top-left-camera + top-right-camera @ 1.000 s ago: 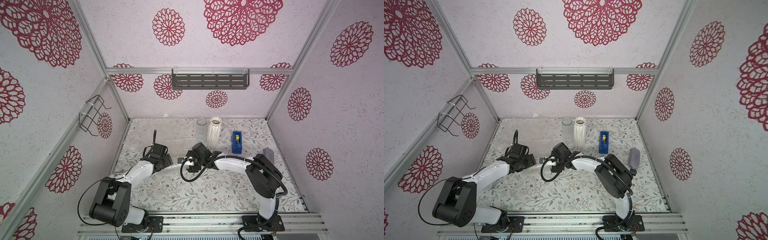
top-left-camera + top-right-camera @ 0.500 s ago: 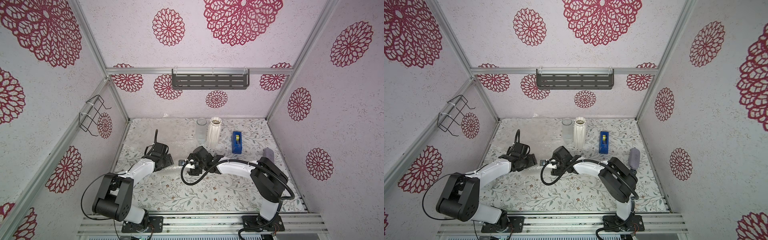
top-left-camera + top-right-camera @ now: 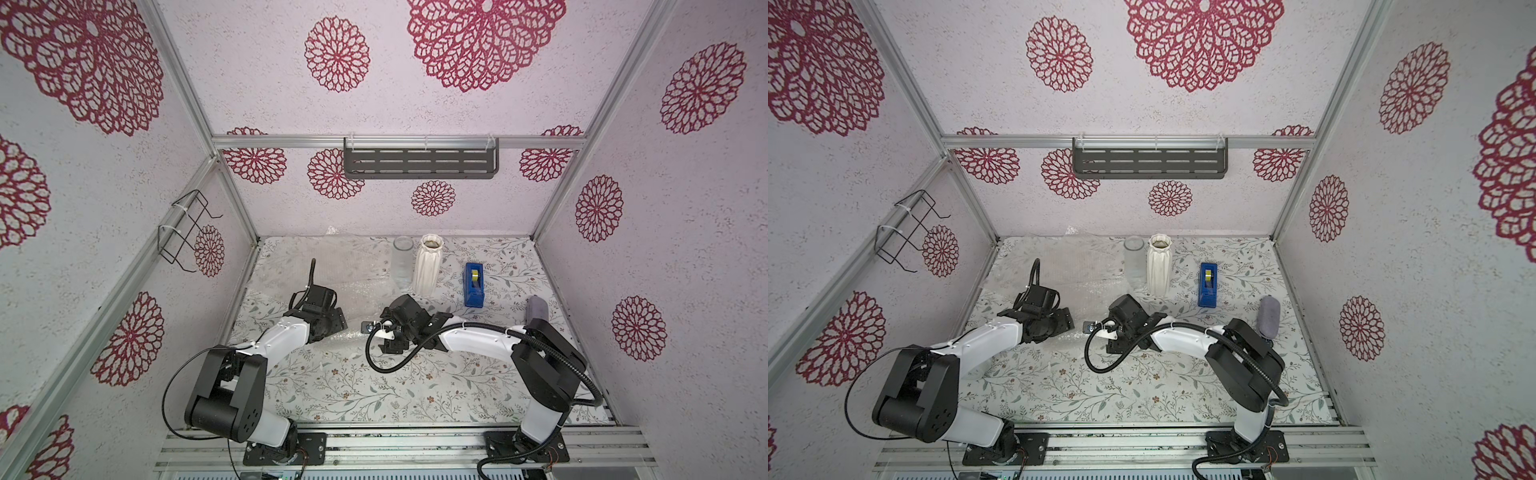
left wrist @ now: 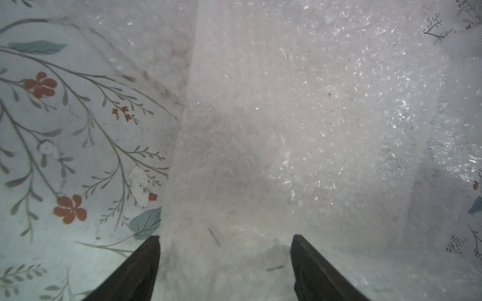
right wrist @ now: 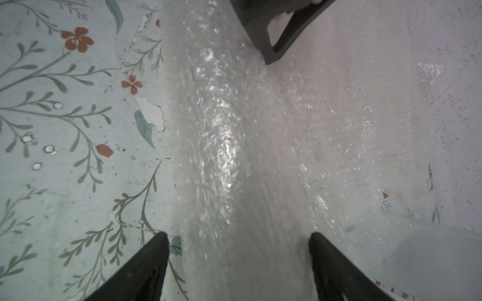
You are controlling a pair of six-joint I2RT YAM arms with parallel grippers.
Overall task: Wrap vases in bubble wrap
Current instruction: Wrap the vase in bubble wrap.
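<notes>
left wrist view shows the left gripper (image 4: 224, 238) low over the bubble wrap (image 4: 300, 117). its two black fingers (image 4: 140, 265) stand wide apart and hold nothing. the wrap here is rolled into a fat long bundle, and i think a vase is inside, but no glass shows. the right wrist view shows the right gripper (image 5: 238, 235) at the other end of the same bundle, fingers wide apart too, one on each side of it. i cannot tell if they touch it. the bundle lies on the table (image 3: 340, 386), between the two grippers.

in the last second the right gripper has slid a little toward the near side of the table and its arm has bent a little more. the left gripper has hardly moved. so i think no one is pulling the wrap right now, and the roll is not yet finished or taped.

one long edge of the bundle runs along bare flowered table. the other side runs into loose flat wrap that goes on to the back left corner. the near half of the table is bare, so there is lots of room to roll that way. behind the right gripper there is less room: the glass vase (image 3: 402, 262) and the white vase (image 3: 428, 268) stand there, near its wrist, with the blue tape dispenser (image 3: 473, 284) just beside them.
</notes>
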